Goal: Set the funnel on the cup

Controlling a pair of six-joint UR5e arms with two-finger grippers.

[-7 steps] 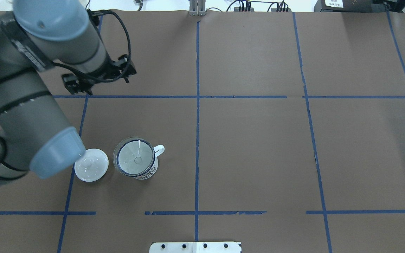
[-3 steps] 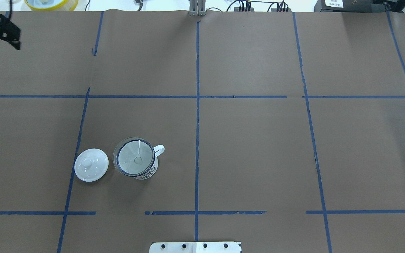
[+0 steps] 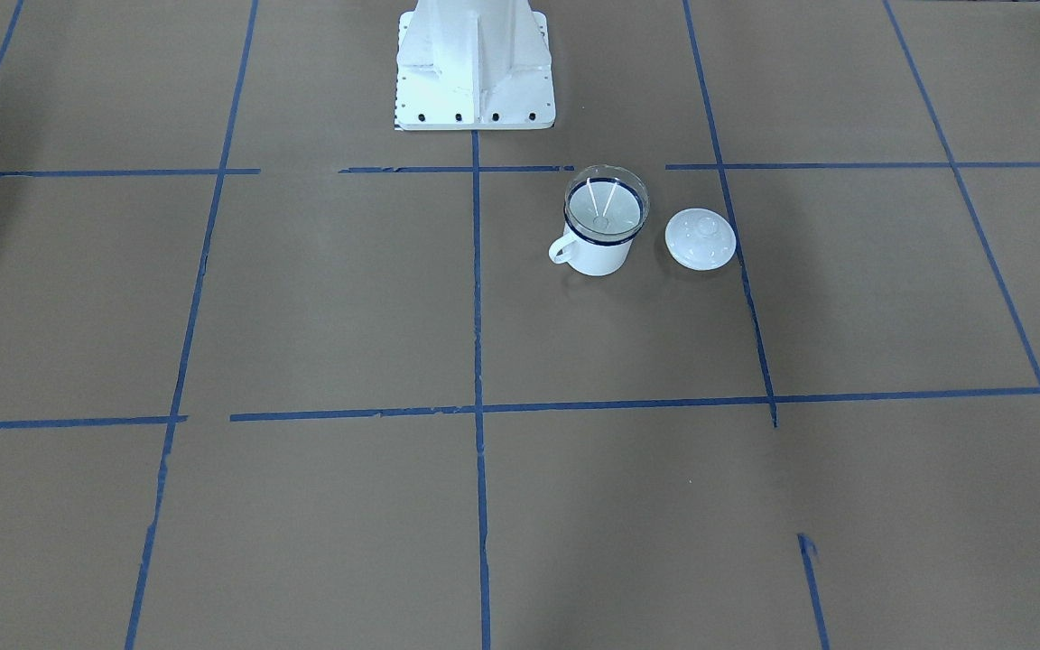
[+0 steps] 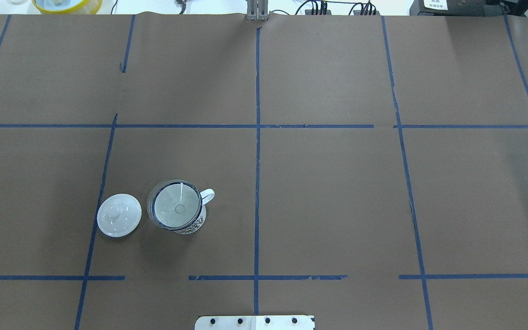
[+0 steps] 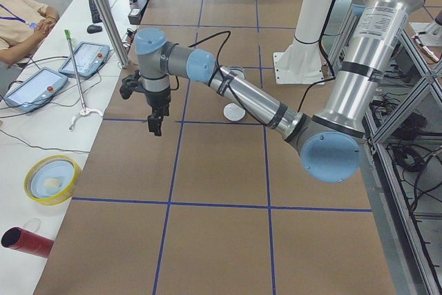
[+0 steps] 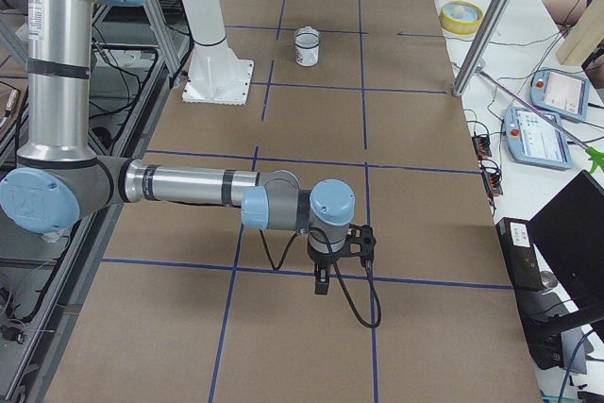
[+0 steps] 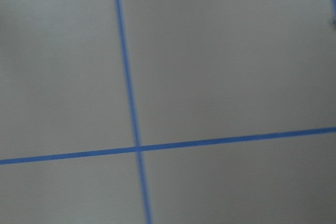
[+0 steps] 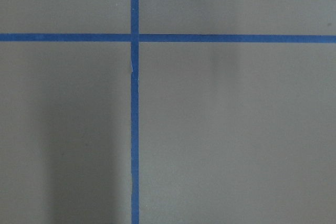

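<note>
The clear funnel (image 4: 175,208) sits mouth-up in the white cup (image 4: 191,226), spout down inside the blue rim. Both also show in the front view, funnel (image 3: 606,204) on cup (image 3: 597,256). Neither gripper is near them or touches them. My left gripper (image 5: 153,126) hangs over the table's far left end, well away from the cup. My right gripper (image 6: 321,286) hangs low over the table's right end. Both grippers show only in the side views, and both are open.
A white knobbed lid (image 4: 118,221) lies flat just left of the cup. The robot's white base (image 3: 475,68) stands at the near table edge. A yellow bowl (image 4: 66,4) sits beyond the far left corner. Operators' tablets (image 5: 31,88) lie off the table.
My left arm has swung away from over the lid and cup towards the far left and has left the overhead view. The funnel, cup and lid have not moved.
</note>
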